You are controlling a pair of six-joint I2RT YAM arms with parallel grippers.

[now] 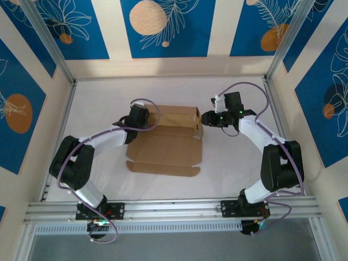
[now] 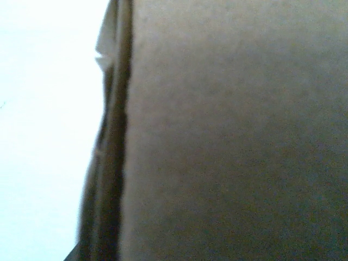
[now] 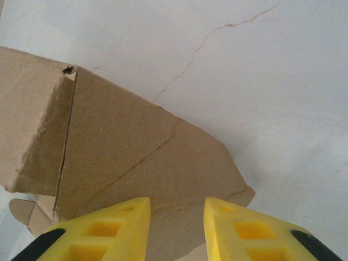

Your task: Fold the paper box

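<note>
The paper box (image 1: 168,138) sits in the middle of the worktop (image 1: 234,163). Its far half is folded up into a long hollow block, and its near flap (image 1: 163,157) lies flat toward the arm bases. The left tool (image 1: 145,117) is at the box's left end, pressed together, with cardboard (image 2: 234,136) right against its camera; whether it pinches the board I cannot tell. The right tool (image 1: 205,118) is at the box's right end, its yellow fingers (image 3: 234,228) spread, tips just short of the creased end panel (image 3: 136,152)
</note>
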